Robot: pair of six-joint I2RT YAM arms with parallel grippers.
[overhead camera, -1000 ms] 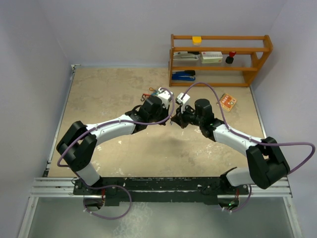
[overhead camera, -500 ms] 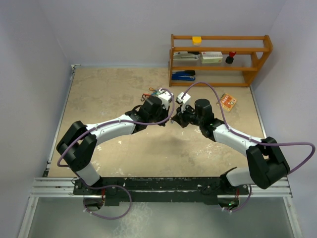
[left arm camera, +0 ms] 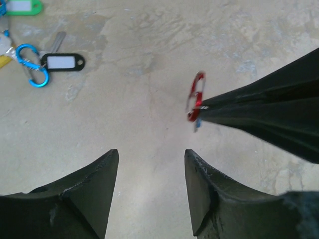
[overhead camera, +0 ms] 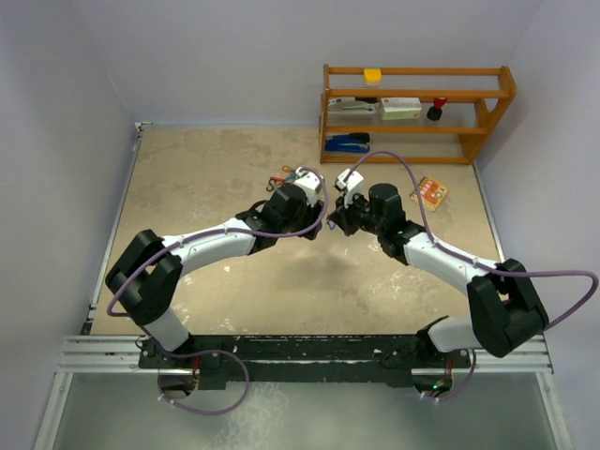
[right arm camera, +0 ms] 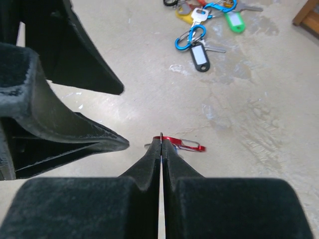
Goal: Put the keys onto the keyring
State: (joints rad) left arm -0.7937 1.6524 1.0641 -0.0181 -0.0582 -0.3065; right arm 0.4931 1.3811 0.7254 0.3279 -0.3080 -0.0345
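From above, my right arm (overhead camera: 441, 258) has crept slightly up the table (overhead camera: 187, 178) in the last second, while the left arm (overhead camera: 216, 242) barely stirred. Left wrist: the left gripper (left arm camera: 151, 154) is spread and empty, facing the red clip (left arm camera: 196, 97) nipped at the right fingertips. Right wrist: the right gripper (right arm camera: 161, 138) is pressed together on that clip, and the keys (right arm camera: 200, 56) lie loose well beyond it, but a blue piece already hangs on the clip.

Against the mottled beige, pale-blotched tabletop (left arm camera: 149, 59) show a red clip (left arm camera: 197, 94), a bright blue clip (left arm camera: 31, 64), a black key tag (left arm camera: 62, 62) with a white label, a green key tag (left arm camera: 20, 7) and matte black jaws.
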